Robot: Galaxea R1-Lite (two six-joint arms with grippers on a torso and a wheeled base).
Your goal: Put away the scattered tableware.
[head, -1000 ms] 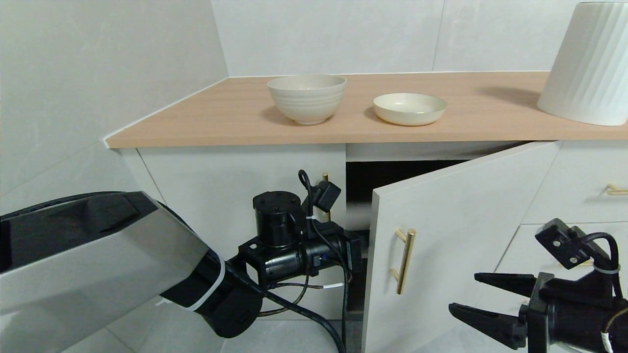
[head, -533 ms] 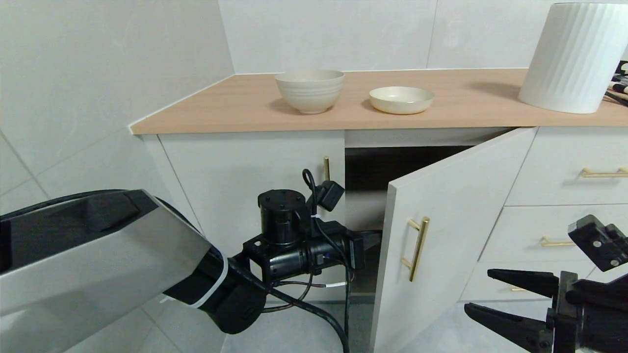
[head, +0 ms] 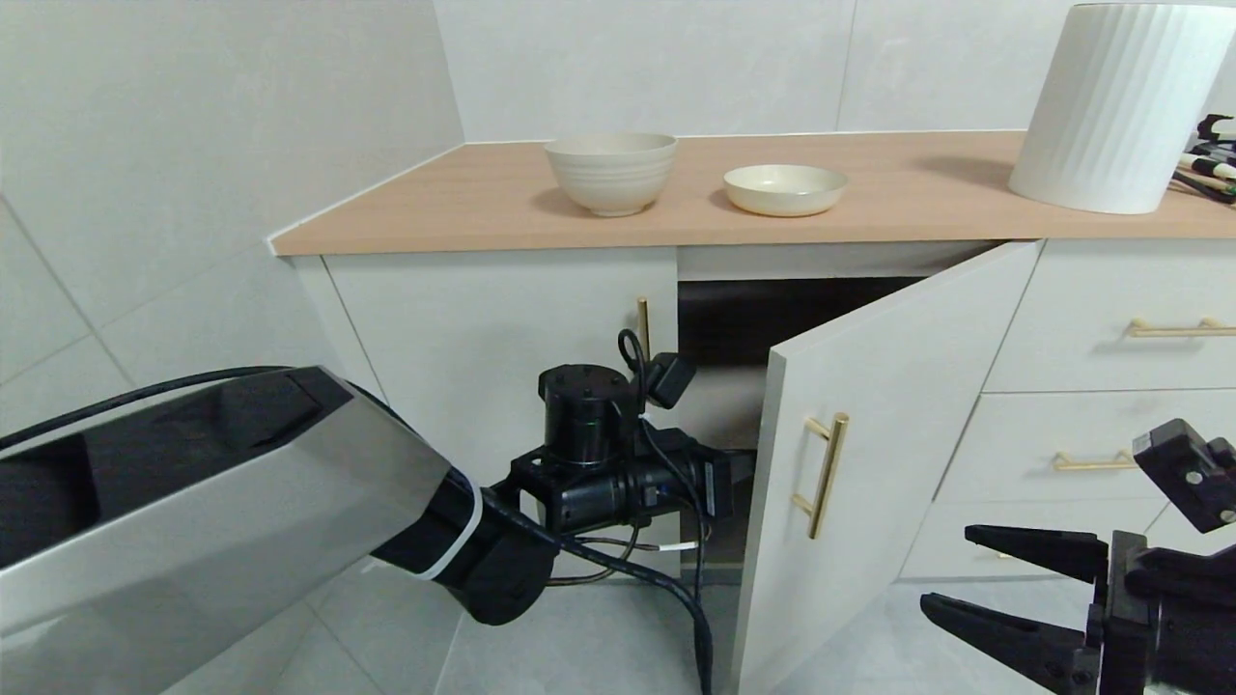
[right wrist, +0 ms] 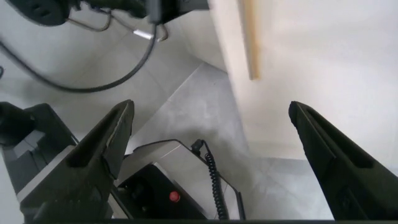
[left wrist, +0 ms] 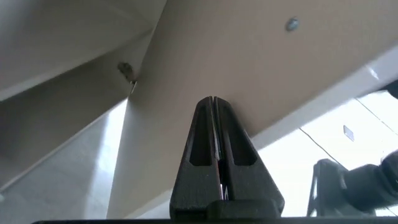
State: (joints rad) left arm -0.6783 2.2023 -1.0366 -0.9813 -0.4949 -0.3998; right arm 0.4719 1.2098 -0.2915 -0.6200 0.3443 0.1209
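You have two pieces of tableware on the wooden bench (head: 463, 208), both upright. The deep bowl (head: 610, 172) is off-white with faint horizontal ribs around its outside, standing on a small foot. To its right, well apart from it, is a shallow dish (head: 785, 188), pale cream with a low rim, and you can see its inside is bare. Neither one is stacked or tilted.

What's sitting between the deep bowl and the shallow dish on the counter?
Nothing; the head view shows bare countertop between the deep bowl and the shallow dish.
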